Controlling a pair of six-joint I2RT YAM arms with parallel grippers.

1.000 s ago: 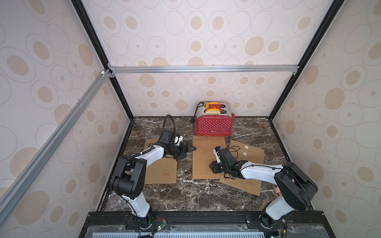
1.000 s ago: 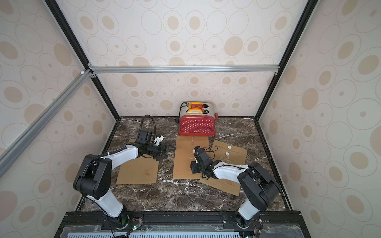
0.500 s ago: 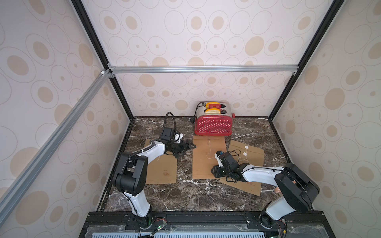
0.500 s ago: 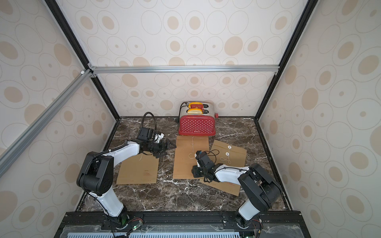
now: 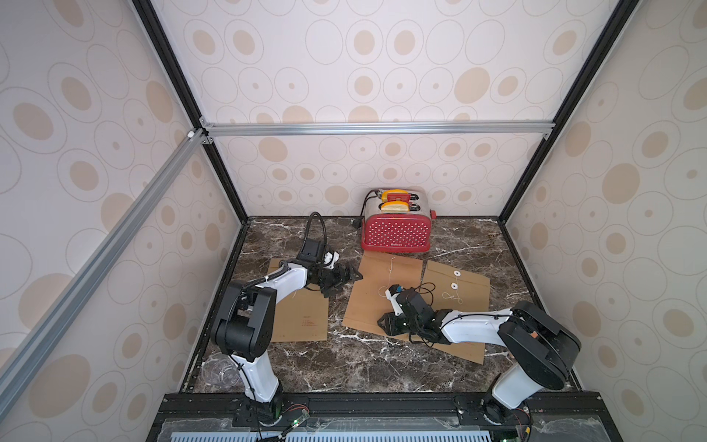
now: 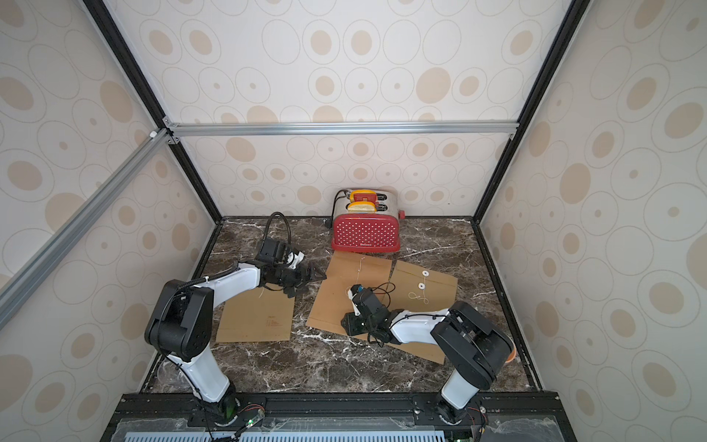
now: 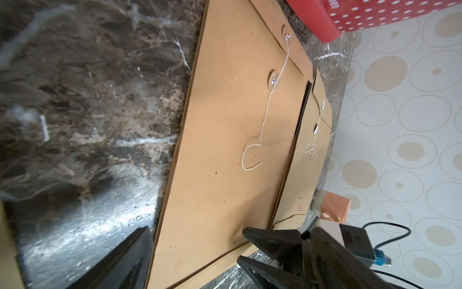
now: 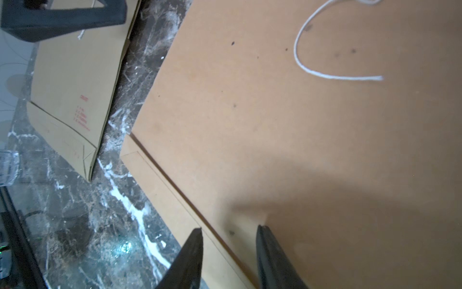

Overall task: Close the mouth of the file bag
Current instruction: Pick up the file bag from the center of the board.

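A brown file bag (image 5: 365, 302) (image 6: 336, 302) lies mid-table, flap end toward the toaster. Its white string (image 7: 265, 117) runs loose from the flap button (image 7: 286, 35) past the lower button (image 7: 273, 79) and ends in a slack loop. My right gripper (image 5: 382, 325) (image 8: 230, 229) is open, both fingertips resting on the paper by the bag's near edge. My left gripper (image 5: 346, 283) (image 6: 308, 284) is wide open with nothing in it, hovering just left of the bag's far left corner. Both left fingers show in the left wrist view.
A second file bag (image 5: 463, 294) lies partly under the middle one on the right, a third (image 5: 302, 321) under my left arm. A red dotted toaster (image 5: 396, 233) stands at the back. A pink cup (image 7: 333, 207) sits behind my right arm, a clear cup (image 5: 220, 373) front left.
My right gripper has slid along the middle bag toward its near edge, jaws slightly narrower. My left gripper stayed near the bag's far left corner, shifting slightly back.
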